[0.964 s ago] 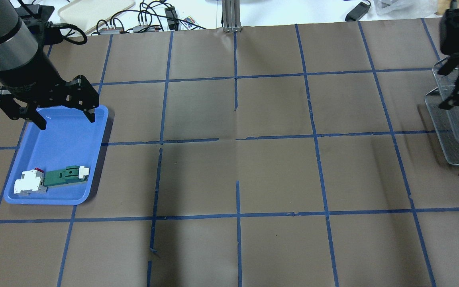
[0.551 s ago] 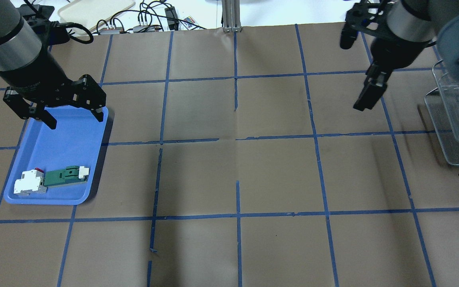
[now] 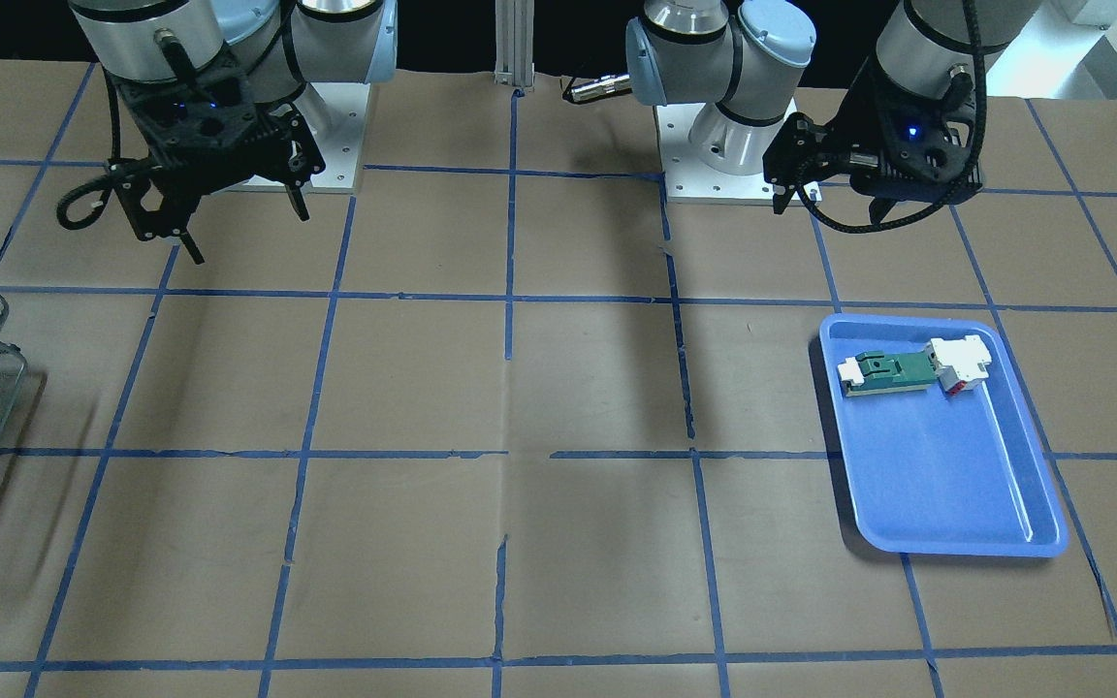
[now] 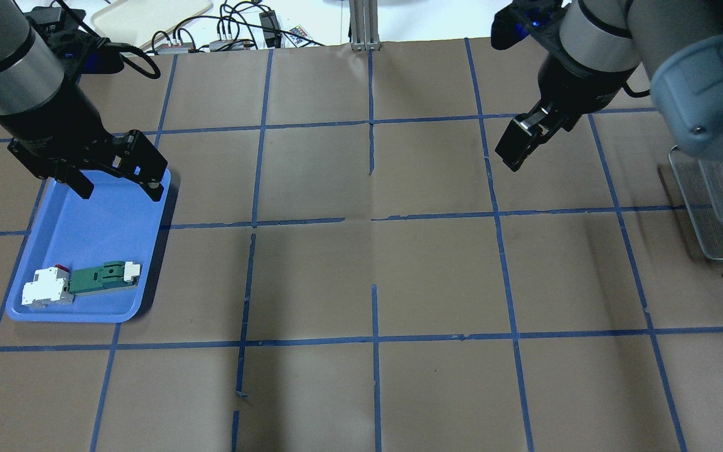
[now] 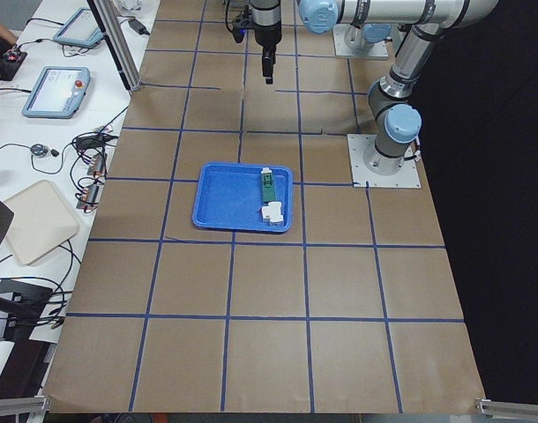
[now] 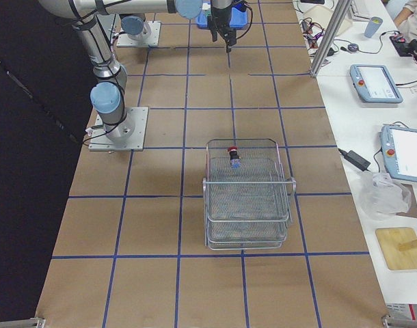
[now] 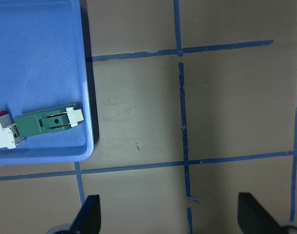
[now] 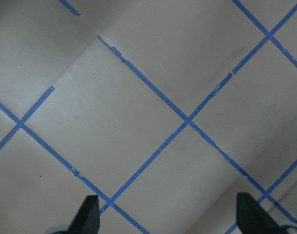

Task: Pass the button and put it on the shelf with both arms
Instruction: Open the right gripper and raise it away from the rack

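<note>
Right gripper [image 3: 245, 231] (spread wide, empty) is retreating from the shelf [image 6: 241, 141], leaving the button [image 6: 232, 152] resting behind it; placement appears complete.

The brown paper table [image 4: 437, 276] carries a grid of blue tape lines. The blue plastic tray [image 4: 104, 232] holds a green-and-white flat part [image 4: 101, 278] and a white block [image 4: 44, 290] with a red bit. The grey wire-mesh shelf [image 6: 249, 205] shows a red-capped button [image 6: 232, 154], its base seemingly blue.
</note>
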### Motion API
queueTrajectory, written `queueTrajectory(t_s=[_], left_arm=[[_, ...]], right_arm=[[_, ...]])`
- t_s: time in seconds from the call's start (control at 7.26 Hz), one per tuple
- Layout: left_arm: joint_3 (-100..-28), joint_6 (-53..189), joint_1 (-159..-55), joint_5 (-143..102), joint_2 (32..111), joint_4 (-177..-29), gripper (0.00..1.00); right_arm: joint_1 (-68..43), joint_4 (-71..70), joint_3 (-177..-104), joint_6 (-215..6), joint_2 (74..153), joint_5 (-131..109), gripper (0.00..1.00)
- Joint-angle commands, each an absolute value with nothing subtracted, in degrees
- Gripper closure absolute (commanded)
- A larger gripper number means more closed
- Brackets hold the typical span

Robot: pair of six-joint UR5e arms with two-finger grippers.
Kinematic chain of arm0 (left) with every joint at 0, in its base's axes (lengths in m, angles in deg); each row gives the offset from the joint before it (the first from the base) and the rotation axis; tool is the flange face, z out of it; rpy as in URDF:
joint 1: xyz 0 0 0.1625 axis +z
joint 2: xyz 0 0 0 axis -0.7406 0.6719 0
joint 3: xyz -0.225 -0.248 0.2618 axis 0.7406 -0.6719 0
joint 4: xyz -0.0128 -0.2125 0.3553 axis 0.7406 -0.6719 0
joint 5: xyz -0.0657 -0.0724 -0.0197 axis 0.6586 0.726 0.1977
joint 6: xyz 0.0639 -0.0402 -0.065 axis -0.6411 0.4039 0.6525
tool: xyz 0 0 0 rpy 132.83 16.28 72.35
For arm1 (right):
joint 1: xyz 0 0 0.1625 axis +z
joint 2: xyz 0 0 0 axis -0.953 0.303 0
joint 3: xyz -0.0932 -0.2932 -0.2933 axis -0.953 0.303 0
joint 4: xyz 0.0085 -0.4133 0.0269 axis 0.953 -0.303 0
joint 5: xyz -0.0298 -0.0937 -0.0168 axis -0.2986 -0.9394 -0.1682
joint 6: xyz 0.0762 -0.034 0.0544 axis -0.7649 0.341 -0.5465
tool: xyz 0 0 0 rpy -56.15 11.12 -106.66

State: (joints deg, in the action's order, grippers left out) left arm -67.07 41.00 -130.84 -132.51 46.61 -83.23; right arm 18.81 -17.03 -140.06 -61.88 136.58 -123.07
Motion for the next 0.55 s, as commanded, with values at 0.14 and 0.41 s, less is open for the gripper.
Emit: queueTrajectory(t_s=[0.14,0.41], left_arm=[[-68.59,41.21,-130.84,-131.82,45.66,-82.87,0.00],[-68.85,41.38,-130.84,-131.56,45.30,-82.87,0.00]], right_arm=[[15.70,-15.12,-139.94,-79.95,136.88,-122.97,0.00],[15.70,-15.38,-139.15,-80.80,137.15,-122.61,0.00]])
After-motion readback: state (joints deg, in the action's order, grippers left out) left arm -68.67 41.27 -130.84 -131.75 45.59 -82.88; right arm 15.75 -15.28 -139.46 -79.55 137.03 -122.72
